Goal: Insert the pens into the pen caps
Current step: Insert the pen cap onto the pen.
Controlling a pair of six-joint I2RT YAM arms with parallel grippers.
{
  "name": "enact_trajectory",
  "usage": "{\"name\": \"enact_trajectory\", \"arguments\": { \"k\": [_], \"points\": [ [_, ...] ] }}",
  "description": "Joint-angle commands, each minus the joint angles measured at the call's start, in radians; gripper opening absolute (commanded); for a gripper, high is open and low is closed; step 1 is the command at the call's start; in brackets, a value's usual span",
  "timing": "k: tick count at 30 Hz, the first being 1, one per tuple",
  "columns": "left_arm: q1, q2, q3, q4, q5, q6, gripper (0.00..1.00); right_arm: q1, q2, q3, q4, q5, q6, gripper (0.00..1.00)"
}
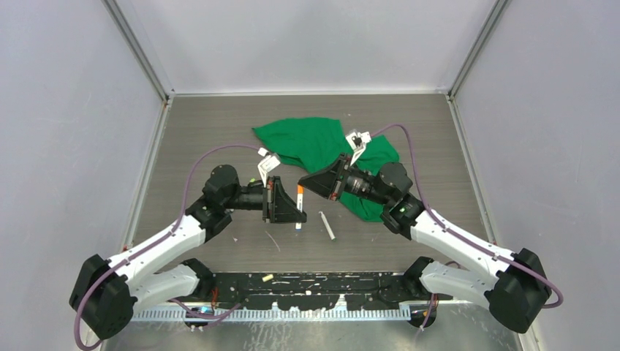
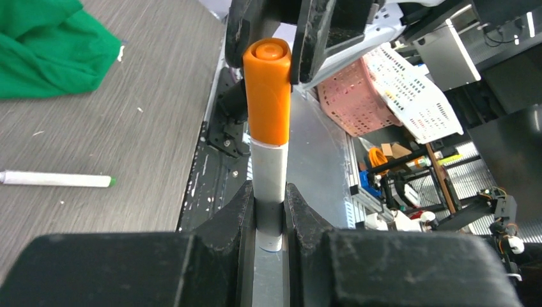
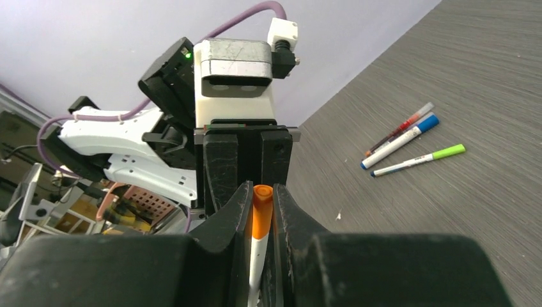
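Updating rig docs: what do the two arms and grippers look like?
Left arm and right arm: white links, black joint housings. A purple cable loops along each, white tags near the wrists. Left gripper and right gripper are black, each with two wedge-shaped fingers.

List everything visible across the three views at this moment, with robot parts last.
pen: 1, white barrel, gripped in left claw
orange cap: 1, orange, on that pen's end, pinched by right claw
loose pen: 1, white with small green tip, lying on table
blue-capped pen, green-capped pen, red-ended pen: 1 each, lying together on table
cloth: 1, green, crumpled, far middle of table
pink basket, white basket: 1 each, beyond the table's edge
claws: 2, black, both shut, facing each other mid-table
left arm, right arm: white and black, purple cables
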Motion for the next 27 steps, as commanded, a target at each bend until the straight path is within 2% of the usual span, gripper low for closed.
{"name": "enact_trajectory", "arguments": {
  "k": [1,9,21,27],
  "points": [
    [0.037,-0.048,0.157,0.038,-0.24,0.114,0.0,0.095,0.038,-0.01,-0.321,-0.171,-0.066,0.0],
    [0.037,-0.064,0.154,-0.004,-0.271,0.137,0.0,0.128,0.032,-0.02,-0.351,-0.171,-0.066,0.01],
    [0.04,-0.071,0.155,0.04,-0.272,0.119,0.0,0.177,0.018,-0.098,-0.366,-0.201,-0.01,0.01],
    [0.039,-0.06,0.129,0.047,-0.217,0.128,0.0,0.161,-0.038,-0.027,-0.481,-0.073,-0.08,0.0]
  ]
}}
